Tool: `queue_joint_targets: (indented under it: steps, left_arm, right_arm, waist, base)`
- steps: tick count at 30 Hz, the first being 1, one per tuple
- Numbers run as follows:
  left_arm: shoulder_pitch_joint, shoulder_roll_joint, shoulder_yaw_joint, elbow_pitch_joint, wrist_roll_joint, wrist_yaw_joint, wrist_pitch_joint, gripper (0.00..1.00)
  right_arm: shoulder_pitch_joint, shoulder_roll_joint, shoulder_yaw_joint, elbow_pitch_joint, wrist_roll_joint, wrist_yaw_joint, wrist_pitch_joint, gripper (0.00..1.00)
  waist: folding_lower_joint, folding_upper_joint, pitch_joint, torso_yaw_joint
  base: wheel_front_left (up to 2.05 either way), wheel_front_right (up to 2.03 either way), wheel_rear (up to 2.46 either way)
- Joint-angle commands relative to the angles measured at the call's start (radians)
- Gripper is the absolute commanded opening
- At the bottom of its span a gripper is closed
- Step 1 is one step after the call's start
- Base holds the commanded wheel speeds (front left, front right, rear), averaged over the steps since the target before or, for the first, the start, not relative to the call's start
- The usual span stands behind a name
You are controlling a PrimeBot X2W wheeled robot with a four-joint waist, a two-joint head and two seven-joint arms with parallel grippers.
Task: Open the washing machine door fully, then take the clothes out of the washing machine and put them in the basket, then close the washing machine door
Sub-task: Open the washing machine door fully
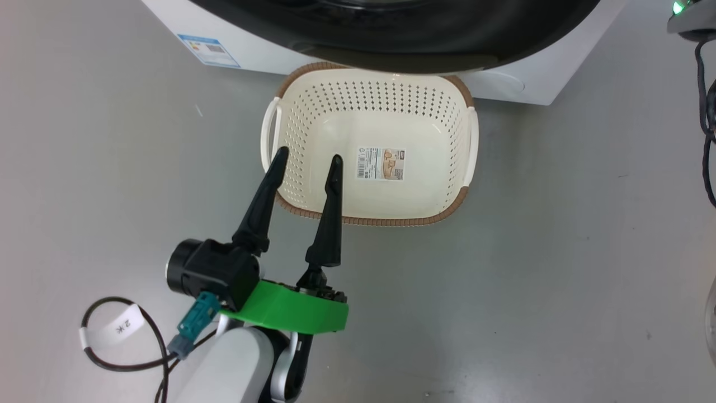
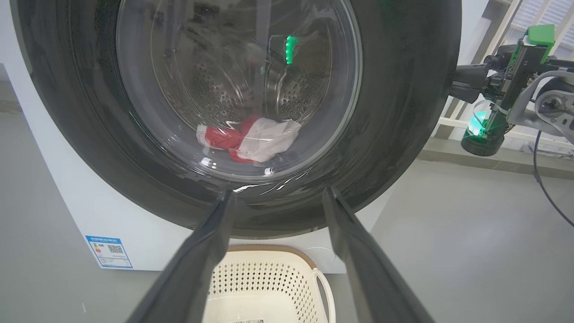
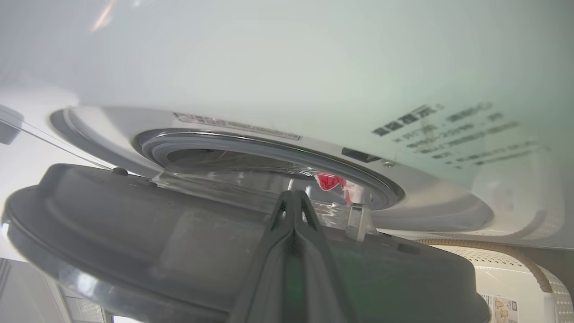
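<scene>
Against the washing machine (image 2: 54, 202), its door (image 2: 403, 112) stands ajar: heavy, stiff, glossy, best pushed at the inner rim, where my right gripper (image 3: 293, 197) lies pinched shut on nothing. Before the machine sits the basket (image 1: 369, 221). Inside the machine, behind the door glass, the clothes (image 2: 251, 139) look soft, light; I'd pinch a fold. Facing the machine, my left gripper (image 1: 309, 155) gapes, empty

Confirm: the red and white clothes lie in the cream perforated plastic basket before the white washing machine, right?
No. The red and white clothes lie inside the white washing machine, per the left wrist view; the cream perforated plastic basket holds none.
</scene>
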Motion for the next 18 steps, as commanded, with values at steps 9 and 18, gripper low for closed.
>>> queue_joint_targets:
  steps: [9, 18]
  left_arm:
    - [0.02, 0.012, 0.041, -0.021, 0.002, 0.007, -0.008, 1.0]
    - [0.026, 0.012, 0.052, -0.017, 0.01, 0.001, -0.008, 1.0]
  right_arm:
    - [0.079, 0.039, 0.011, -0.075, 0.019, 0.008, 0.048, 0.0]
    - [0.142, 0.058, 0.015, -0.11, 0.028, 0.008, 0.074, 0.0]
  waist:
    - [0.0, 0.0, -0.039, -0.02]
    - [0.0, 0.0, -0.064, -0.033]
  base:
    - [0.0, 0.0, 0.0]
    - [0.0, 0.0, 0.0]
